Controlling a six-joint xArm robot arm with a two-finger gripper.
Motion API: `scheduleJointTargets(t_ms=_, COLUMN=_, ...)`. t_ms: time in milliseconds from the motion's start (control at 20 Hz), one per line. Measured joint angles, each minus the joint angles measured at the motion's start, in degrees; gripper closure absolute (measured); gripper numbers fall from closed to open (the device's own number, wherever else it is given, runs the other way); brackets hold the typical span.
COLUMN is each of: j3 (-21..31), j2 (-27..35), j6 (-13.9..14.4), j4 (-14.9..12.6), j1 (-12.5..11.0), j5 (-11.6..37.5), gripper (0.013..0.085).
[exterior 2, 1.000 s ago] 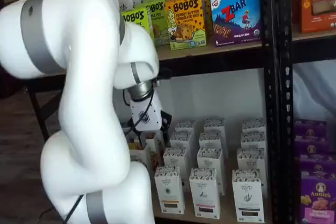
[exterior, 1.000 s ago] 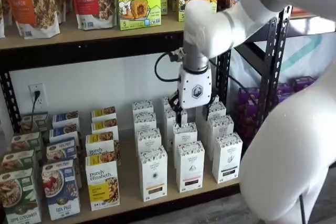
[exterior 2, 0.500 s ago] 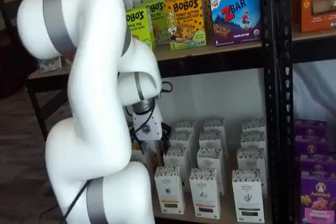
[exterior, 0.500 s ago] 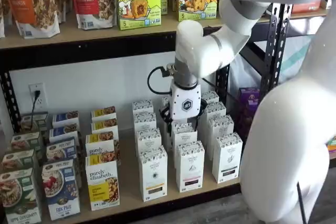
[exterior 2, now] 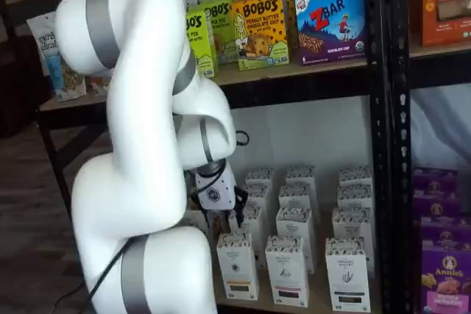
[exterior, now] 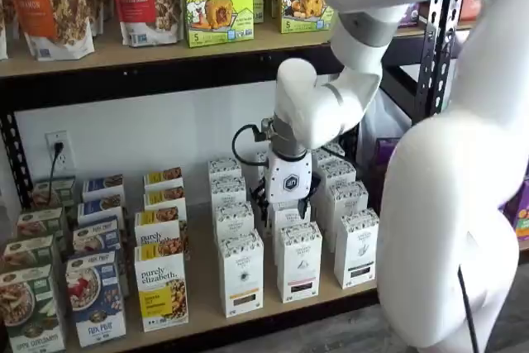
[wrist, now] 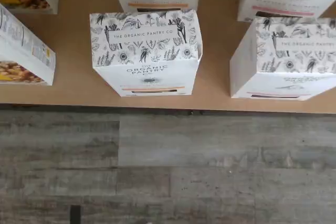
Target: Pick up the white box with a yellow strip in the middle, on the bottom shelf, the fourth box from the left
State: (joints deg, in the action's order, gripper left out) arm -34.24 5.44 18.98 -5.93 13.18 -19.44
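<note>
One white box (exterior: 241,274) stands at the bottom shelf (exterior: 273,310) front edge; the end effector (exterior: 285,211) hangs spread above the row behind.

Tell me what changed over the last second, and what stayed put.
The gripper came down from above the rear rows and forward, now low among the white cartons behind the front row. It took hold of nothing. The white box and its neighbours on the bottom shelf kept their places.
</note>
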Motion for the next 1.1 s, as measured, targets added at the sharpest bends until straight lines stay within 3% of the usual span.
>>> scheduleJointTargets(t_ms=200, j3=-3.4, j2=6.3, j6=0.7, j4=-0.7, j1=0.0, j5=1.9, gripper=0.013)
scheduleJointTargets(t_ms=400, j3=-7.5, j2=12.0, j6=3.2, j4=-3.3, j1=-0.1, j5=3.9, gripper=0.013)
scheduleJointTargets(t_ms=500, j3=-9.9, j2=14.5, j6=6.7, j4=-7.1, j1=-0.2, j5=3.8, gripper=0.013)
scheduleJointTargets(t_ms=750, j3=-15.3, j2=20.8, j6=4.6, j4=-4.2, j1=0.5, j5=5.7, gripper=0.013)
scheduleJointTargets(t_ms=1100, j3=-21.9, j2=27.9, j6=6.2, j4=-5.0, j1=1.3, j5=5.7, gripper=0.013)
